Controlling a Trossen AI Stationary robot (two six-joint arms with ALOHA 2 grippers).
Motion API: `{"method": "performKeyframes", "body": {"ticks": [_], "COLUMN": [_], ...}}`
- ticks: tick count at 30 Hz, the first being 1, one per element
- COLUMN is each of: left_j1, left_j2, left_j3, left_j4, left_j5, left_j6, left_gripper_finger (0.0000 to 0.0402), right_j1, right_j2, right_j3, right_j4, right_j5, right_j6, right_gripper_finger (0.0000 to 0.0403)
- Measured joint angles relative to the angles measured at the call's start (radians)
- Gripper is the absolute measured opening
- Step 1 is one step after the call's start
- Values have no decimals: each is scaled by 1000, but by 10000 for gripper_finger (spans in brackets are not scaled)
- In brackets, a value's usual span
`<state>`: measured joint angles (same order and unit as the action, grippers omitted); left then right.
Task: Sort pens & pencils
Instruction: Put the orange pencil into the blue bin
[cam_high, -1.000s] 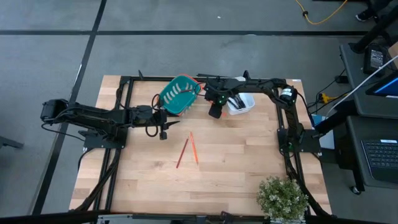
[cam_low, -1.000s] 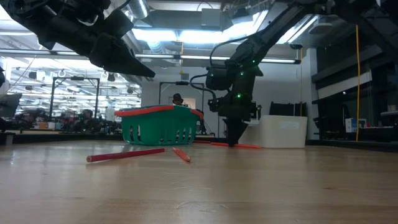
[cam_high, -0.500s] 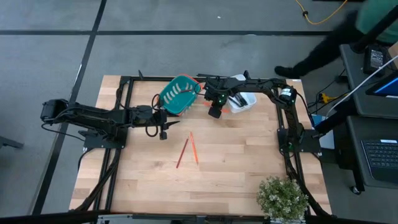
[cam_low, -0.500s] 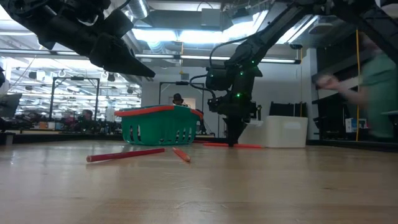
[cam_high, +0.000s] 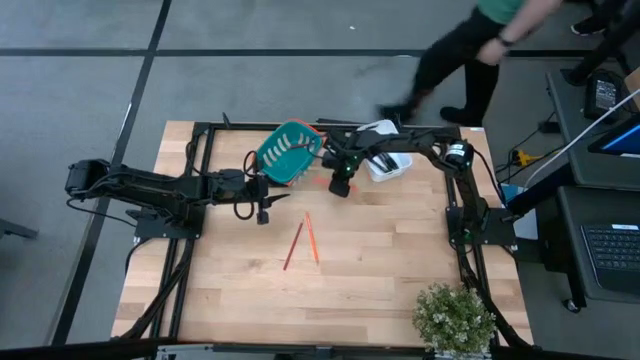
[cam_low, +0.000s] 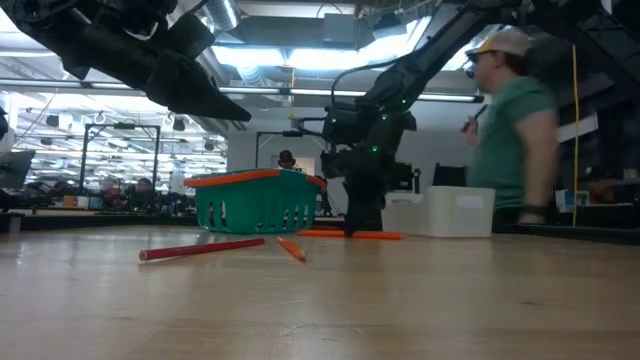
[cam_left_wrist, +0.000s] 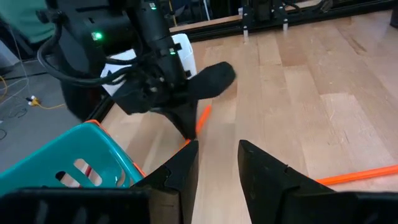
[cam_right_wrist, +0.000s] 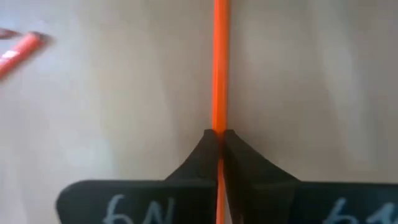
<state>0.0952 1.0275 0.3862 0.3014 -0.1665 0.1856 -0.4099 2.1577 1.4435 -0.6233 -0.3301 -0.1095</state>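
Two arms over tabletop (cam_high: 400, 270). Right gripper (cam_high: 340, 186) reaches across from far right corner, pointing down between green basket (cam_high: 288, 152) and white bin (cam_high: 388, 164), jaws pinched shut on orange pencil (cam_right_wrist: 220, 68) lying flat on wood. Left gripper (cam_high: 262, 210) hovers just beside basket, jaws apart, empty. Two more pencils (cam_high: 303, 238) lie mid-table, crossing in V. Since earlier frame: right jaws closed, gripper shifted slightly toward basket; person (cam_low: 510, 130) now behind table
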Motion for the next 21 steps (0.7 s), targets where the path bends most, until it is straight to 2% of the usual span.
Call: {"method": "performKeyframes", "body": {"ticks": [2,4,11,16,21], "left_j1": [0,0,0,-2,-35], "left_j2": [0,-5,-140,-272,-349], "left_j3": [0,0,0,1,0], "left_j4": [-1,-12,-142,-292,-433], "left_j5": [0,0,-23,-23,-23], "left_j6": [0,7,-6,-73,-128], "left_gripper_finger": [106,107,106,104,103], "right_j1": [8,23,59,73,99], "right_j2": [3,4,3,1,0], "right_j3": [-1,-2,-2,-2,0], "right_j4": [6,3,8,12,20], "right_j5": [-62,-78,-40,-7,33], "right_j6": [1,1,-4,0,1], "right_gripper_finger": [2,0,1,0,2]}}
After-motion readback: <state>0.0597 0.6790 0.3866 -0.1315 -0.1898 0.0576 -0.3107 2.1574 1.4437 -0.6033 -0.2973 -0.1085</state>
